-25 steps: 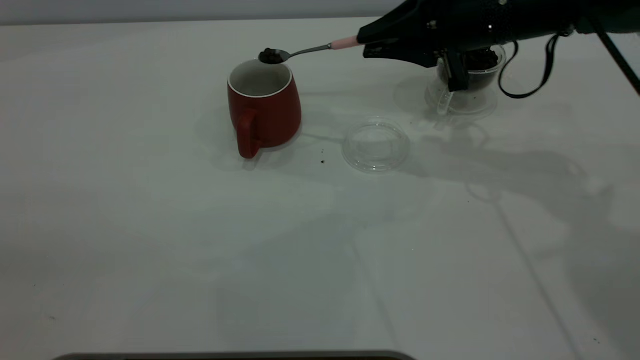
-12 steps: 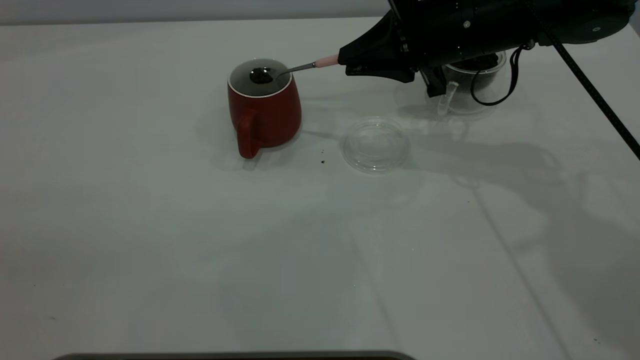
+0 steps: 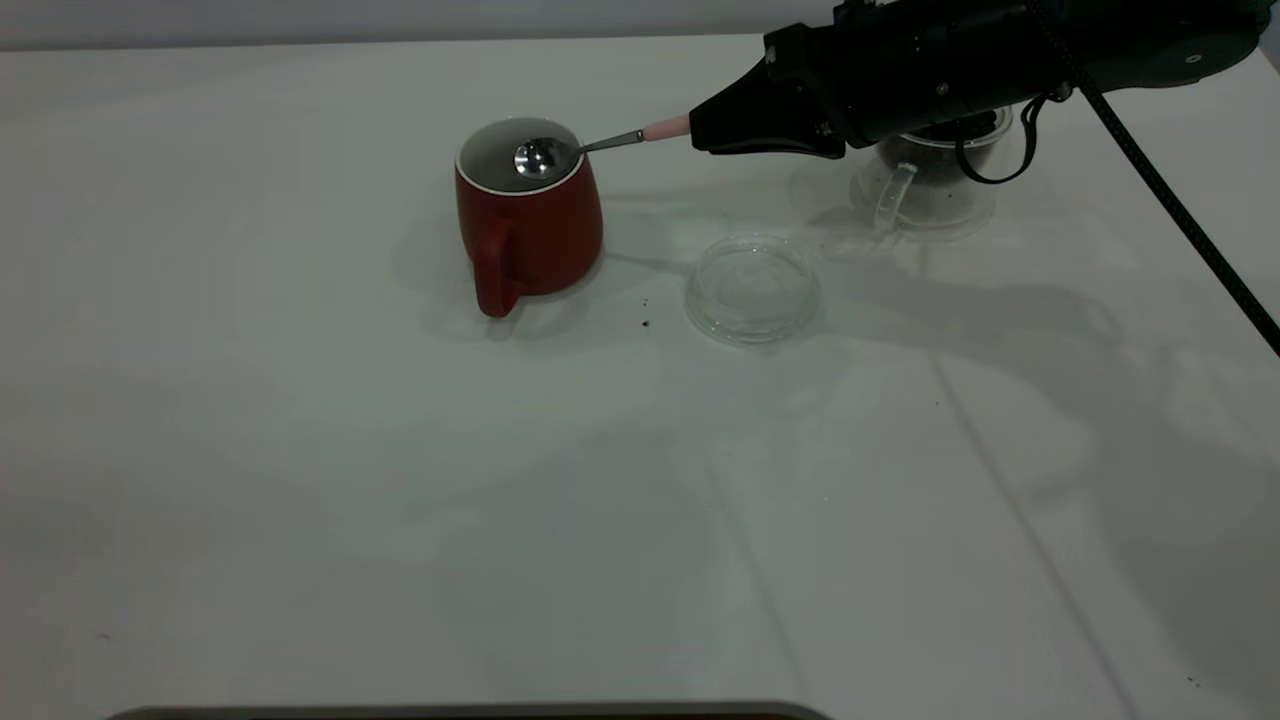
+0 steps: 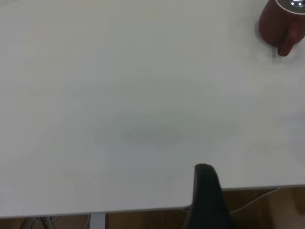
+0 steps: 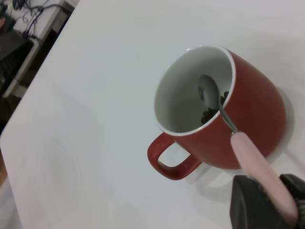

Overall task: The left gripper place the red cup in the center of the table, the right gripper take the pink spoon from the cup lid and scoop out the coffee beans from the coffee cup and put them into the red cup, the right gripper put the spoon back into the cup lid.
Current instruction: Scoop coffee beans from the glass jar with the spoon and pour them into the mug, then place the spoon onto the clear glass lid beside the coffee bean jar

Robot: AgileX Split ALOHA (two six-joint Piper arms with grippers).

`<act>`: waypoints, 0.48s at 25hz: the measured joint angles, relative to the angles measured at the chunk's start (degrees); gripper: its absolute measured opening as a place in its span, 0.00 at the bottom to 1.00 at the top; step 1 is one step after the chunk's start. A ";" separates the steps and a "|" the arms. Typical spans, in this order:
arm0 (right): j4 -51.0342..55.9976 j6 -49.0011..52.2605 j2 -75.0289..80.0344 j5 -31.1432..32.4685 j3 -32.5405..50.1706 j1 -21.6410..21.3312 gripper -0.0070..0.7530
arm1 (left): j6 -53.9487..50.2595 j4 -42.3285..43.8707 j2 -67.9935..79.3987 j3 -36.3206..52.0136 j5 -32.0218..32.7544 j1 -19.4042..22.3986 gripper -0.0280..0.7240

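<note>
White tabletop (image 3: 400, 480) is filling the frame. Upper right, the black right gripper (image 3: 700, 128) is clenching the pink-handled metal spoon (image 3: 560, 152), its bowl sitting inside the dark red ceramic mug (image 3: 530, 225), upper centre, over dark beans (image 5: 209, 114).

The exterior camera looks down at a slant across the white bench (image 3: 400, 520), from well back, with the red cup (image 3: 528, 225) up-centre. The right wrist camera sits close above that red cup (image 5: 224, 124), looking steeply into its white inside along the pink spoon (image 5: 259, 171). The left wrist camera hangs high over the bench's edge (image 4: 95, 207), well away from the red cup (image 4: 281, 24), which all three views share.
</note>
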 joint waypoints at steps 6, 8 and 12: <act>-0.37 -0.16 -1.61 1.83 0.00 -0.05 0.16 | 0.00 0.00 0.00 0.00 0.00 0.00 0.79; -0.57 2.65 -4.05 2.89 0.56 -0.56 0.16 | 0.00 0.00 0.00 0.00 0.00 0.00 0.79; -0.58 9.86 -9.91 4.21 3.70 -1.74 0.16 | -0.13 0.00 0.00 0.00 0.00 0.00 0.79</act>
